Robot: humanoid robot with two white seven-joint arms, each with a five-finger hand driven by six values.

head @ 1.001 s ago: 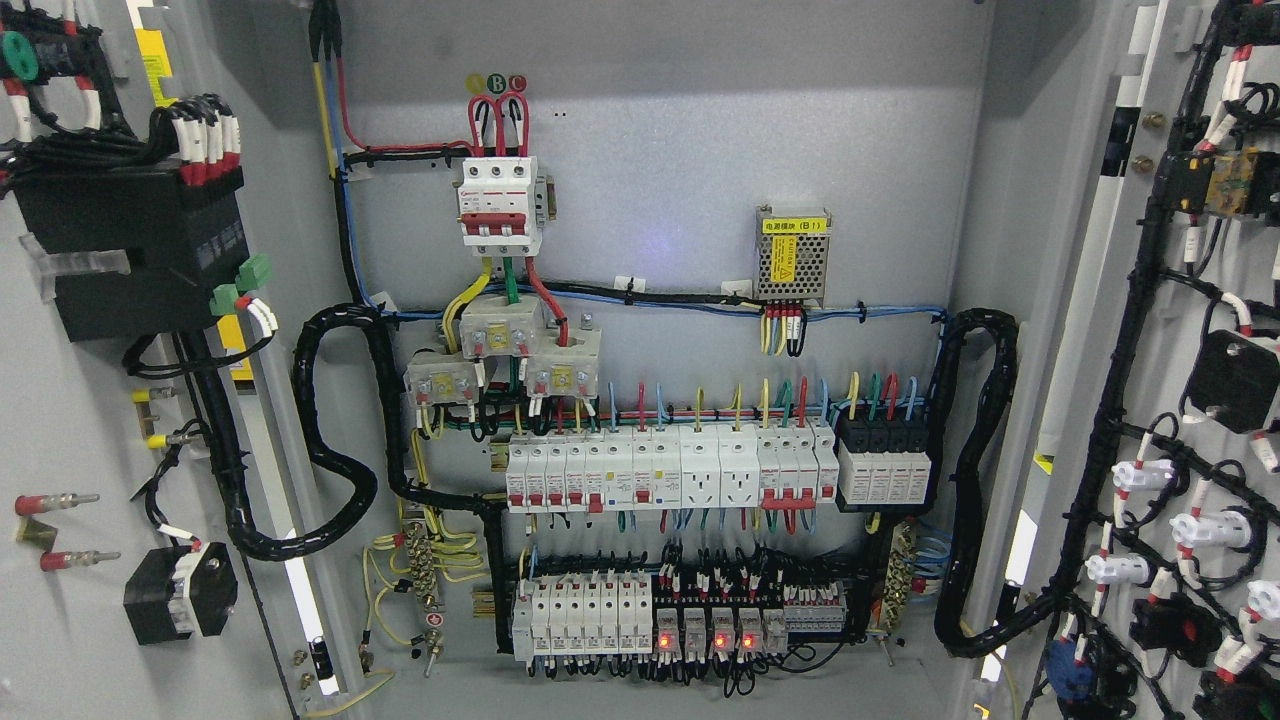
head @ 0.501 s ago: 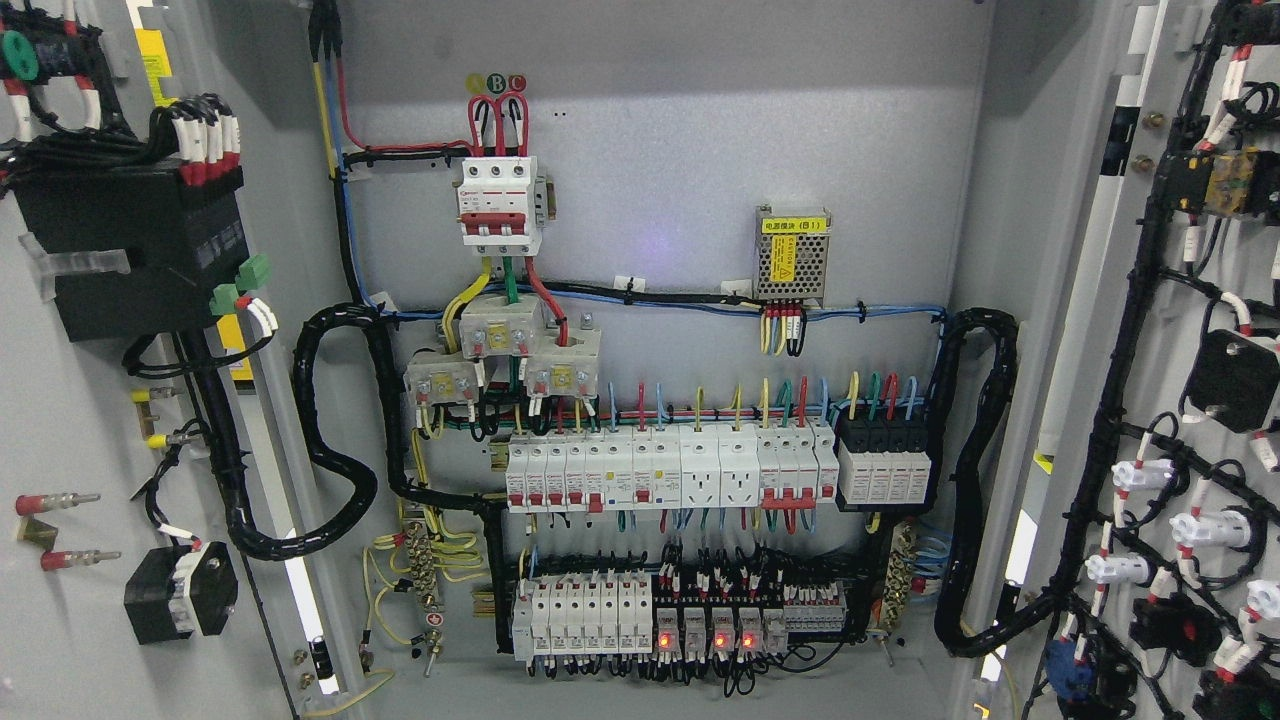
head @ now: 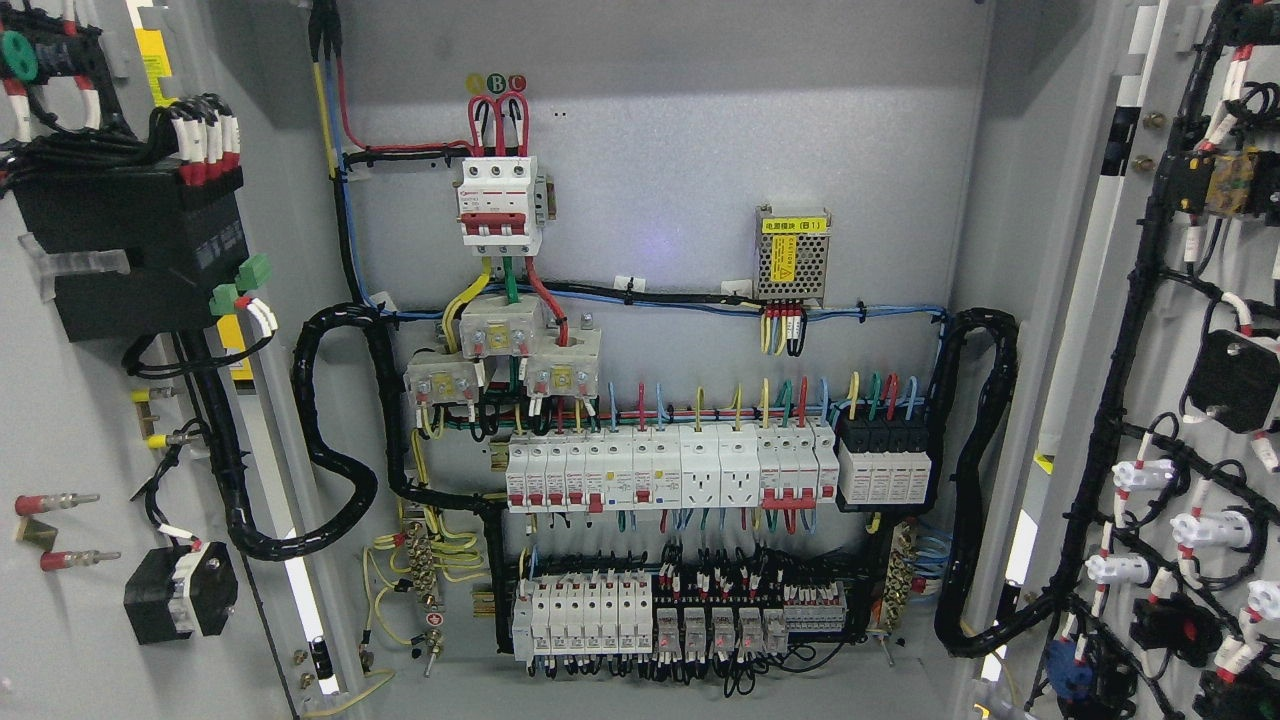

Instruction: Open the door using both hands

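Cabinet back panel [head: 680, 150] fills the frame centre, both doors swung wide: left door [head: 60, 620] at the left edge, right door [head: 1110, 330] at the right edge, each carrying black wiring. Centre: long breaker row [head: 670, 468], three-pole breaker [head: 498, 205] upper middle, small power supply [head: 792, 252] to its right. No robot hand in view, so hand state cannot be told.

Both grey cabinet doors stand wide open: the left door [head: 70, 620] and the right door [head: 1165, 300] show their wired inner faces at the frame's edges.
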